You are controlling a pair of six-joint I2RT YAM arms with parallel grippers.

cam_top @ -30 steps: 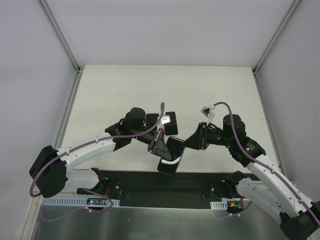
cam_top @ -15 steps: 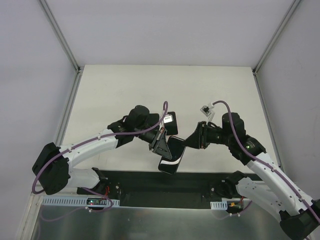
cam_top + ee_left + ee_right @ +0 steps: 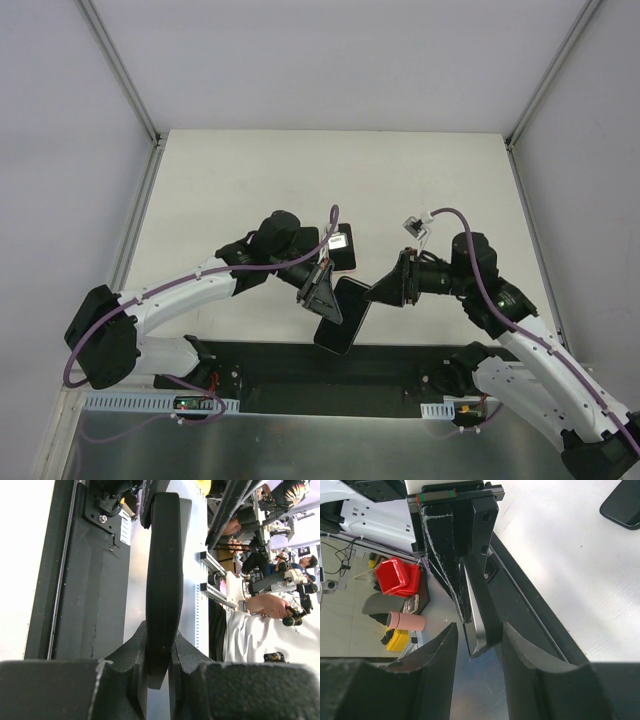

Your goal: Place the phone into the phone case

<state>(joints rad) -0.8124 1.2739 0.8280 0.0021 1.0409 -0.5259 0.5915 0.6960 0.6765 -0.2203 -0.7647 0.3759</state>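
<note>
As the right hand [image 3: 379,292] has spread clear of the phone [image 3: 342,326], the left hand [image 3: 324,298] alone clamps it above the tabletop's [image 3: 250,180] near edge. Whether it sits in its case cannot be told.

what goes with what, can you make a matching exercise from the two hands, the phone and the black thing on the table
1 left hand
2 right hand
3 phone
4 flat black item

a lying on the table
b fingers apart, either side of the phone
c clamped shut on the phone
d held in the air, edge-on

Pairs: 1-c, 2-b, 3-d, 4-a
</note>
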